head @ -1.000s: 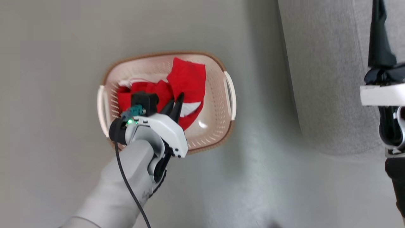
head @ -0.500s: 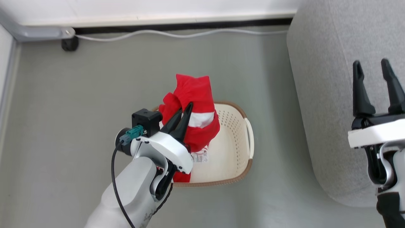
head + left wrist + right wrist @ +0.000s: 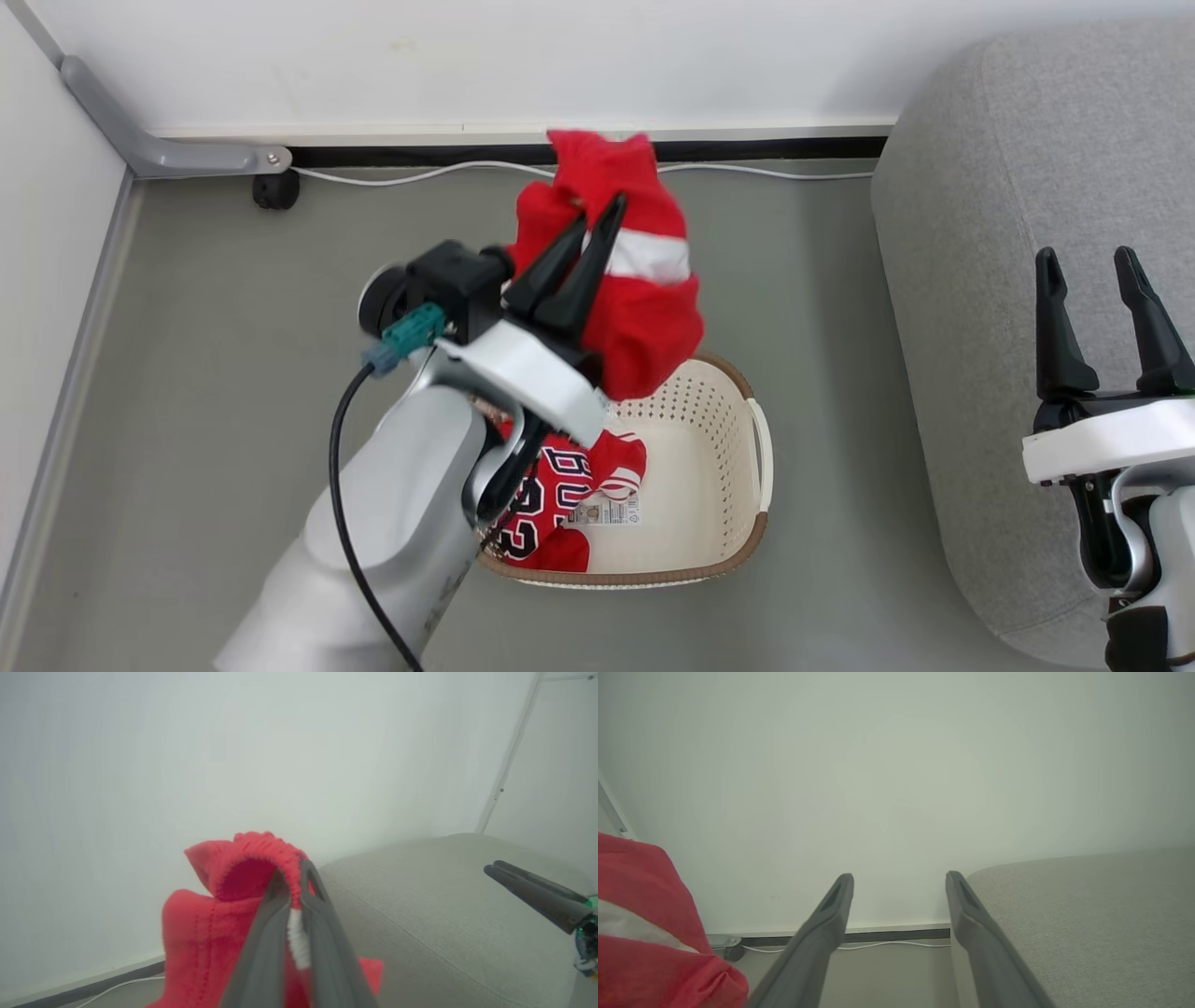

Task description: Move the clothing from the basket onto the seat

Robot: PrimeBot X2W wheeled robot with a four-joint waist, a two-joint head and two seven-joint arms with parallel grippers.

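Carry step in hand: the left gripper (image 3: pixel 599 209), jaws pinched narrow on the red white-panelled garment (image 3: pixel 644 308), holds it lifted above the basket (image 3: pixel 738 551), where the red "23" jersey (image 3: pixel 551 495) lies, so next it must pass to the right gripper (image 3: pixel 1088 257), jaws wide and empty.

Your head camera is looking down from high above at the floor (image 3: pixel 215 327), the basket (image 3: pixel 709 439) and the seat (image 3: pixel 1008 233). Your left wrist camera is sitting close behind the left gripper (image 3: pixel 293 868), facing the wall (image 3: pixel 187 742), with the seat lying right of its tips. Your right wrist camera is looking along the right gripper (image 3: pixel 899 876) at that wall too. All three views are sharing the seat and the red garment (image 3: pixel 649 317).
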